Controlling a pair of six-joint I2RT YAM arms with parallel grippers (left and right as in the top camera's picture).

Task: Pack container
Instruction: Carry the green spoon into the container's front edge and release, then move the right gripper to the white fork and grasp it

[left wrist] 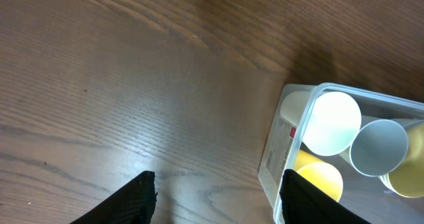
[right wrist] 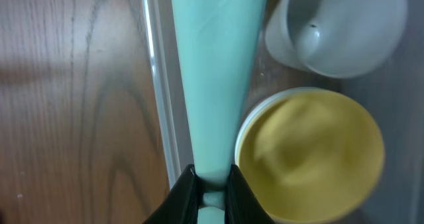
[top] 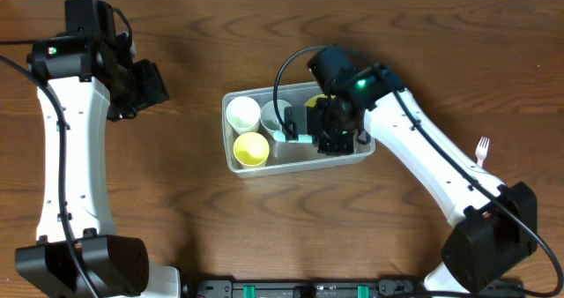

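The clear container (top: 236, 161) sits mid-table and holds a white cup (top: 242, 113), a pale grey cup (top: 272, 115), a yellow cup (top: 251, 148) and a yellow bowl (top: 315, 100). My right gripper (top: 330, 132) is above the container, shut on a pale mint-green utensil (right wrist: 215, 65) that is held in the air over the container. My left gripper (top: 145, 85) is open and empty over bare table left of the container (left wrist: 281, 141).
A white plastic fork (top: 482, 150) lies on the wooden table to the right of the container. The left wrist view shows the white cup (left wrist: 331, 123), the grey cup (left wrist: 379, 146) and the yellow cup (left wrist: 322, 177) inside the container.
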